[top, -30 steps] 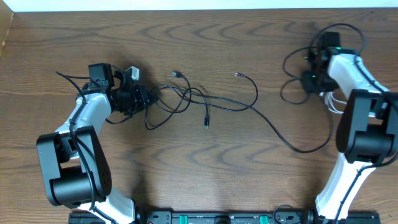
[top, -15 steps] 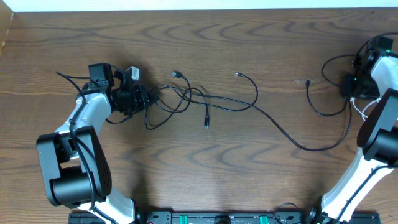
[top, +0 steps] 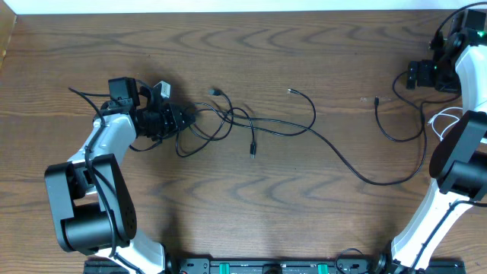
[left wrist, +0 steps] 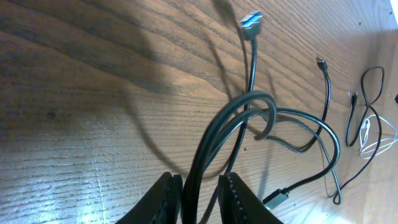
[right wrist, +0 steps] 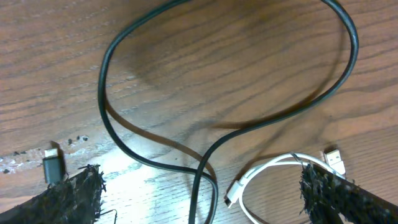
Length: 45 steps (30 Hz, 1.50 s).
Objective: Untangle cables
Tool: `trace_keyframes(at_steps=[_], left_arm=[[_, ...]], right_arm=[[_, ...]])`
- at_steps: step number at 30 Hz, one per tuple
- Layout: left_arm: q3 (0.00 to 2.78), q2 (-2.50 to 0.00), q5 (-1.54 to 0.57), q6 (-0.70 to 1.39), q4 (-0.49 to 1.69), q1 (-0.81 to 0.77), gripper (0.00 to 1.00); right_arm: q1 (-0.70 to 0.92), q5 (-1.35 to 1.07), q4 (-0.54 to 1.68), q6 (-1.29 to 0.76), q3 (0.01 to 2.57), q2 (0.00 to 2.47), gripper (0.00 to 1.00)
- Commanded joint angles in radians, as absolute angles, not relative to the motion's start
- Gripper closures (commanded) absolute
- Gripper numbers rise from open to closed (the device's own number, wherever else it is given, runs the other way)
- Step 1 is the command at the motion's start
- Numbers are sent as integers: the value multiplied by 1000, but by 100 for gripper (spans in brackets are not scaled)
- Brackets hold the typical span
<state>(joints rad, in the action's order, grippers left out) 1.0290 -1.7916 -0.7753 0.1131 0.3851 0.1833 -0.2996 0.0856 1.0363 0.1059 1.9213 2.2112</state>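
Left gripper (left wrist: 200, 202): jaws narrow, opening around a bundle of black cables (left wrist: 214, 143) that rises between the two fingers.
Black cables: a loose knot of crossing loops on the left half of the desk (top: 251, 221), starting right at the left gripper and spreading to the right of it.
USB plug (left wrist: 251, 22): a pale blue-grey tip on one strand leading away from the knot, lying on the wood.
Long black cable (top: 358, 173): leaves the knot to the right, sags toward the near edge, then climbs toward the right arm, where it forms a loop.
Small plug (top: 377, 100): a dark end lying on the desk beside that loop (which strand it belongs to I cannot tell).
Right gripper (right wrist: 202, 198): jaws wide, with nothing held. It hangs over the far right corner, above the loop.
White cable (right wrist: 273, 167): a small coil at the right edge, just beside the black loop and well apart from the knot. Its plug end lies near one finger in the right wrist view.
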Motion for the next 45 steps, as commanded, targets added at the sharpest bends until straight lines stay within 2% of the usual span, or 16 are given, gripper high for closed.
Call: trace_keyframes(at_steps=[1,3,4,7,9,11,12,45], left_arm=[[1033,-1804,-769,114,387,189,74],[1033,-1804,-769,114,387,189,74],[1033,-1804,-769,114,387,189,71],[1033,-1804,-769,114,387,189,48],[1033,-1804,-769,114,387,189,41],[1033,-1804,-769,114,387,189,22],[1033,-1804,-769,114,387,189,3],[1033,-1804,-769,114,387,189,2]], right_arm=[[-300,83,1040,102,1921,2203,1],[-300,83,1040,102,1921,2203,1],[-299,83,1040,102,1921,2203,1],[-300,83,1040,102,1921,2203,1],[-300,83,1040,102,1921,2203,1],[-300,83,1040,102,1921,2203,1],[-300,83,1040,102,1921,2203,1],[-300,83,1040,102,1921,2203,1]])
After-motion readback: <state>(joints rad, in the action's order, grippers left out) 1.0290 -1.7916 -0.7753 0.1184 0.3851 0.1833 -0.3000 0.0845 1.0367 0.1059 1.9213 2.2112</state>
